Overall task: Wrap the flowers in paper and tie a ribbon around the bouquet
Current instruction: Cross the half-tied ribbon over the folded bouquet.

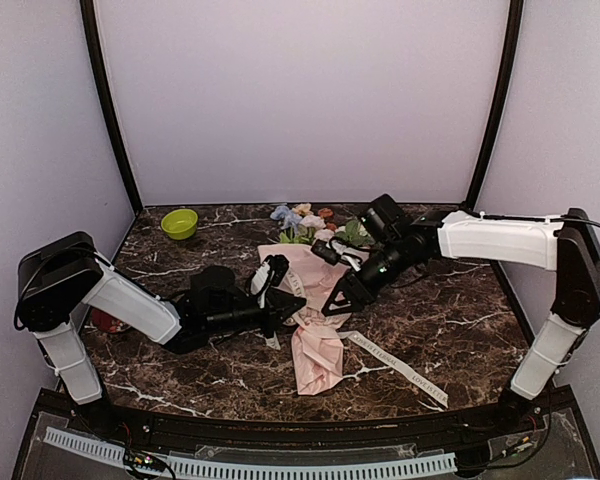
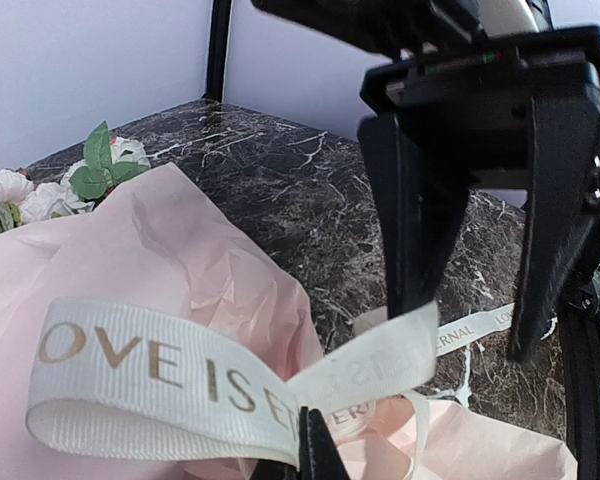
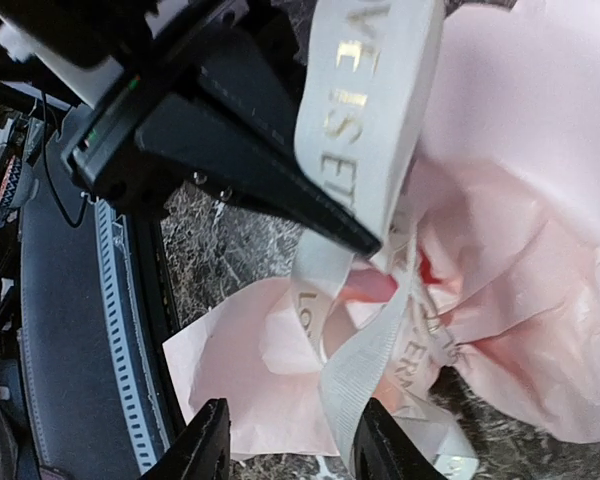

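The bouquet lies mid-table as a pale pink paper (image 1: 315,355) cone, with the flowers (image 1: 302,217) showing at its far, wide end. The cream ribbon (image 2: 150,370) with gold lettering loops around the cone's waist. My left gripper (image 2: 315,445) is shut on that ribbon loop and holds it above the paper. My right gripper (image 3: 292,445) is open just beyond it. A loose ribbon strand (image 3: 365,390) hangs between its fingers, close to one of them and not pinched. In the top view both grippers (image 1: 283,318) (image 1: 332,300) meet over the cone, and a ribbon tail (image 1: 400,365) trails right.
A green bowl (image 1: 179,223) stands at the back left. A small red object (image 1: 105,320) sits behind my left arm. Dark marble table (image 1: 460,320) lies bare to the right of the bouquet. The near table edge has a black rail (image 3: 90,330).
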Available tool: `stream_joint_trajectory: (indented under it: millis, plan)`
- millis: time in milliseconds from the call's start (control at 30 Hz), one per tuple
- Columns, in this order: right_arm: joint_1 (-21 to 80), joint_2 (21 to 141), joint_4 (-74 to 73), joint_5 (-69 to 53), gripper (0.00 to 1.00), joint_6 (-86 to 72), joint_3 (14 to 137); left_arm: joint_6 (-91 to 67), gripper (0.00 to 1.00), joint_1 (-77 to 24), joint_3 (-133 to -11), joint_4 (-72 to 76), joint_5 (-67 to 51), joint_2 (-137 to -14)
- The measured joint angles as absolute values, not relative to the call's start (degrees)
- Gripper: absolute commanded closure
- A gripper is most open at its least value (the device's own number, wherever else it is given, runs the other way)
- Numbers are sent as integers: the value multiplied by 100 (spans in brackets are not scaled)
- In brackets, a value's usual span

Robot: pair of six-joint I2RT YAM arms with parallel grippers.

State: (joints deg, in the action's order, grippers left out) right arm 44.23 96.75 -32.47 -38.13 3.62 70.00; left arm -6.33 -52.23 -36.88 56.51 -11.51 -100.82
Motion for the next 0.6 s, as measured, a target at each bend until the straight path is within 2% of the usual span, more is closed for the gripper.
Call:
stream_joint_trajectory:
  millis: [133,267,600]
  plan:
    - [4125,9653,-3323,-3743,56,445,7253,-635,100,-5223,-3688,5651,-1153,-10082]
    - [3876,9771,-3293,-3492,63,333,7384,-635,100,-5223,-3688,5649,-1162,-10082]
    - [3844,10934,-3282,-2941,81,458,8038,-646,100,-5223,-3688,5649,-1173,-10082]
